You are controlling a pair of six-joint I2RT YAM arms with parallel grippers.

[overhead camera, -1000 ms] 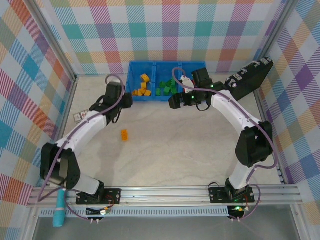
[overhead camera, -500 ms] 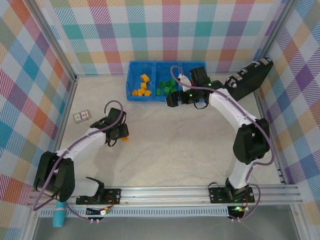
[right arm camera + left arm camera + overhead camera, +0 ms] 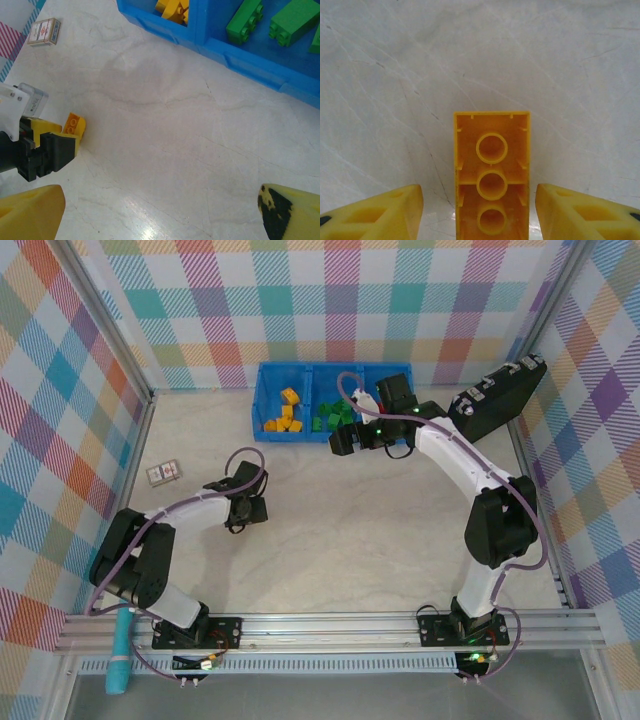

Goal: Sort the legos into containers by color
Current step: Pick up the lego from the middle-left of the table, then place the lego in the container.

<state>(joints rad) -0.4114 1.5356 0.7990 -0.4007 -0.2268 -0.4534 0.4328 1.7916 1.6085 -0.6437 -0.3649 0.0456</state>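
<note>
A yellow-orange lego [image 3: 491, 175] lies hollow side up on the pale table, lengthwise between the fingers of my left gripper [image 3: 480, 215]. That gripper is open, with a gap on each side of the brick. From the right wrist the same lego [image 3: 75, 123] pokes out past the left gripper [image 3: 47, 145]. The blue tray of containers [image 3: 330, 367] stands at the back, with yellow-orange legos [image 3: 284, 412] in its left compartment and green legos [image 3: 333, 416] in the middle one. My right gripper [image 3: 340, 444] hovers just in front of the tray, open and empty [image 3: 160, 215].
A black case [image 3: 500, 395] leans at the back right. A small printed card [image 3: 163, 473] lies near the left wall. The right arm covers the tray's right compartment. The tray's front wall [image 3: 240, 60] runs across the top of the right wrist view.
My left arm has swung back from the tray towards the near left and come down around the loose yellow-orange lego. The right arm has shifted slightly left.
</note>
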